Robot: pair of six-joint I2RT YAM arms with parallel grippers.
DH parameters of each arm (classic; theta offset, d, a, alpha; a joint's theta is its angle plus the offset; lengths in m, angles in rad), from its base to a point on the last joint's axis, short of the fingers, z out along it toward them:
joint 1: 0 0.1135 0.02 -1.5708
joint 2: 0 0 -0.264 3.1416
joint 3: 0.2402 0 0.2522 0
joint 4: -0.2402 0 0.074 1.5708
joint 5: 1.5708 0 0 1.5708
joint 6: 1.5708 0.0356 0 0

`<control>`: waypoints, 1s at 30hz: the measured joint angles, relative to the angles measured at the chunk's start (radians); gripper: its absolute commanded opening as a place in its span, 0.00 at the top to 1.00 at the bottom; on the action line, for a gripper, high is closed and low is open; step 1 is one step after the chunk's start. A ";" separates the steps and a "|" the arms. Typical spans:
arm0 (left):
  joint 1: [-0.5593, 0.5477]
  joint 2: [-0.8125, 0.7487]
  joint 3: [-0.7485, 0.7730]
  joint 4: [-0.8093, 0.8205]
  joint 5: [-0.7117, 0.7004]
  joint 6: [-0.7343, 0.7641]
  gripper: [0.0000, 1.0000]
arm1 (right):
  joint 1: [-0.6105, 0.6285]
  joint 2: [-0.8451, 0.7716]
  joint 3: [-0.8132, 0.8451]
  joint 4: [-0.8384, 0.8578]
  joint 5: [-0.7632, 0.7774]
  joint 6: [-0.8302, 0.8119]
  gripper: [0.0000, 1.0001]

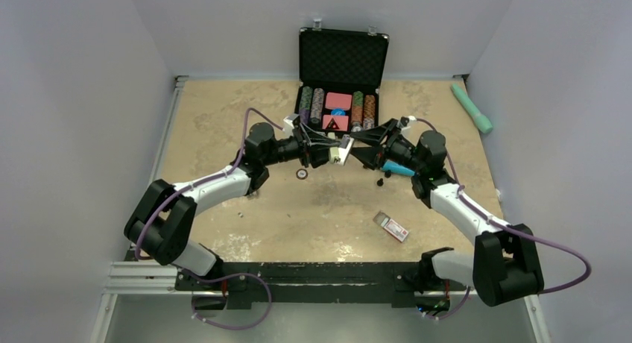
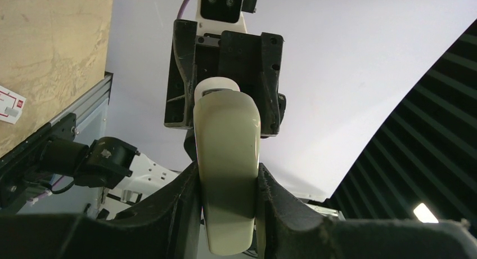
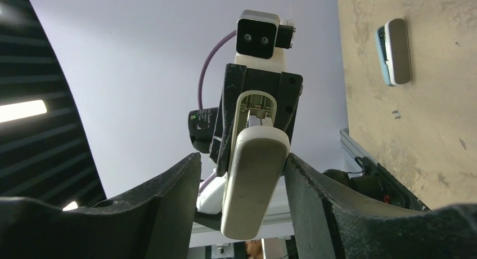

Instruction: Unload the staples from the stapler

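Closest to the overhead camera, the two arm bases sit on the black rail at the near edge of the table (image 1: 223, 134). Just beyond them, right of centre, a small staple box (image 1: 392, 227) with red print lies flat on the tan surface, well apart from both claws.

Farther in, the arms bend toward each other and meet above the middle of the table. The left gripper (image 1: 335, 151) is clenched on the white stapler (image 2: 228, 152) and holds it off the tabletop. In the left wrist view both black fingers (image 2: 179, 200) press against the stapler's two sides, and its body juts out past the fingertips toward the other arm.

The right gripper (image 3: 243, 177) faces it from the opposite side and straddles the stapler's free end. Its jaws are parted. The right wrist view shows a clear gap between one finger and the stapler. The other finger sits right at the stapler's edge, and I cannot tell whether it touches.

Under the right forearm a blue stapler (image 1: 396, 168) lies on the table, with a few small dark bits (image 1: 381, 182) near it. A small round object (image 1: 302, 174) lies below the left claw.

Beyond the claws an open black case (image 1: 343, 60) of poker chips stands at the far edge. A teal handle-shaped object (image 1: 471, 108) lies near the far right corner.
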 measured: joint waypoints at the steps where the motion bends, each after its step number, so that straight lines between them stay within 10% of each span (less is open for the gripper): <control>1: 0.000 0.002 0.000 0.008 0.000 -0.006 1.00 | 0.002 0.002 0.005 0.002 0.000 0.000 0.44; 12: 0.000 0.019 0.000 0.057 0.006 -0.028 1.00 | 0.035 0.008 0.006 0.008 0.020 0.000 0.51; 19: 0.000 0.022 -0.012 0.092 0.005 -0.037 1.00 | 0.046 0.024 0.010 0.000 0.024 0.013 0.98; 30: -0.006 -0.014 -0.129 0.095 -0.071 -0.060 1.00 | 0.053 -0.029 0.035 -0.297 0.051 -0.061 1.00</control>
